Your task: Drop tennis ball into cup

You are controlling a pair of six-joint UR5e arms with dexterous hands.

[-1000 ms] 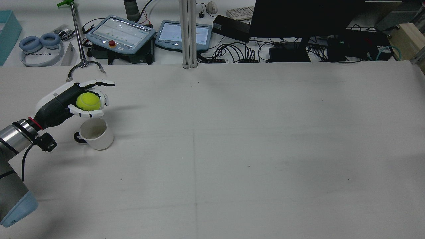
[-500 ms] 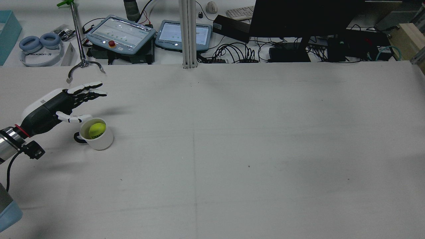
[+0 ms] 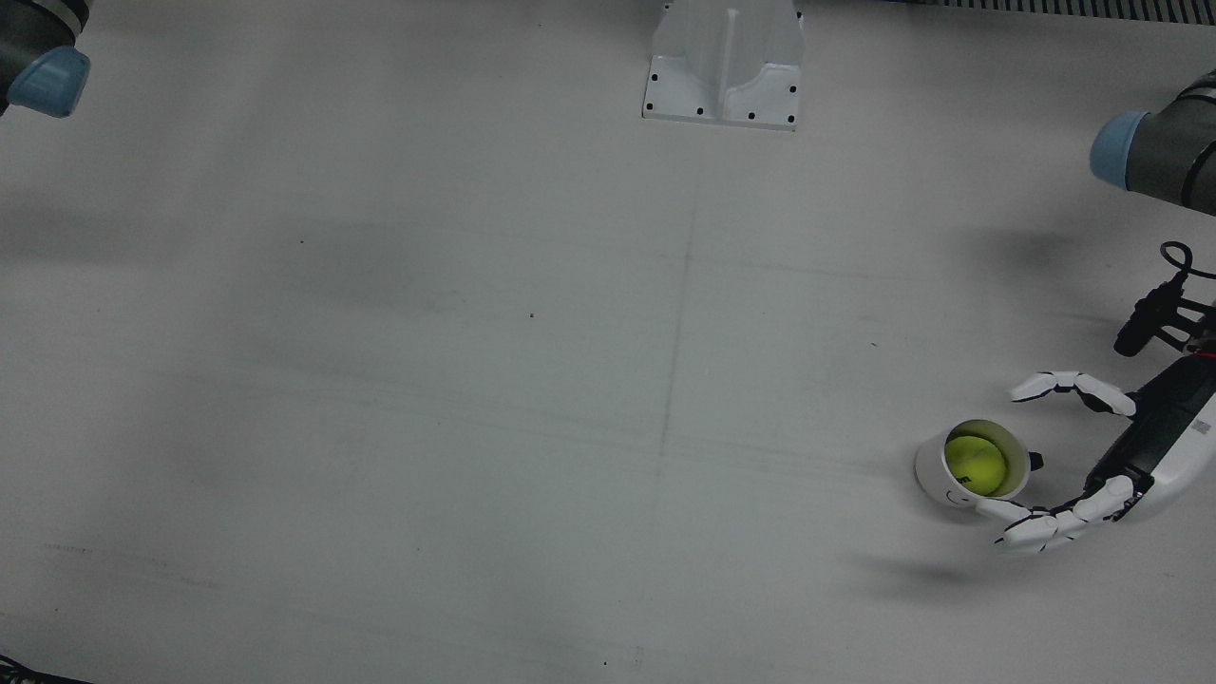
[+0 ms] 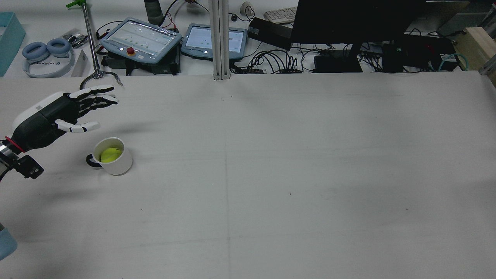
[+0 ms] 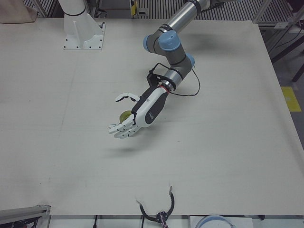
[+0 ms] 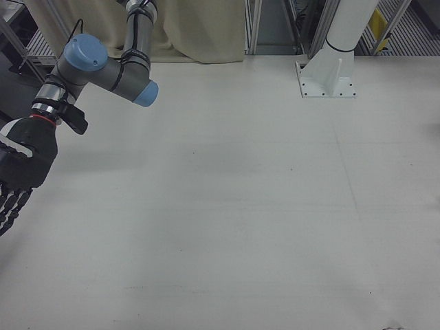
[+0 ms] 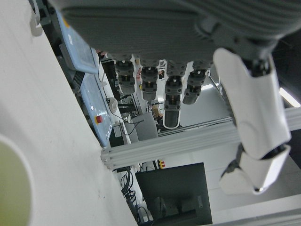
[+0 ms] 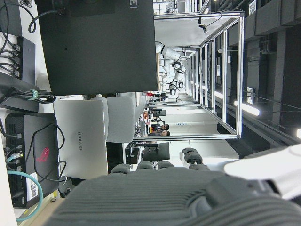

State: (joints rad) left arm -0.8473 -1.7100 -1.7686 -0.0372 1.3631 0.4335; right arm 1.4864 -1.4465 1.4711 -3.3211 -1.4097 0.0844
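Observation:
The yellow tennis ball (image 4: 111, 154) (image 3: 976, 464) lies inside the white cup (image 4: 118, 166) (image 3: 934, 484), which stands upright on the table's left side in the rear view. My left hand (image 4: 58, 114) (image 3: 1145, 446) (image 5: 145, 110) hovers above and just behind the cup, open with its fingers spread and holding nothing. In the left-front view this hand hides most of the cup, and only a bit of the ball (image 5: 124, 115) shows. My right hand (image 6: 19, 168) hangs at the left edge of the right-front view, far from the cup, fingers pointing level and apart, empty.
A metal claw stand (image 4: 99, 75), two teach pendants (image 4: 139, 38), headphones (image 4: 46, 54) and a monitor (image 4: 348, 19) line the far edge in the rear view. A white post base (image 3: 724, 62) is bolted near the robot's side.
The left hand held the ball over the cup, then opened. The ball dropped into the cup and settled. The hand has since drawn back and risen away from it.

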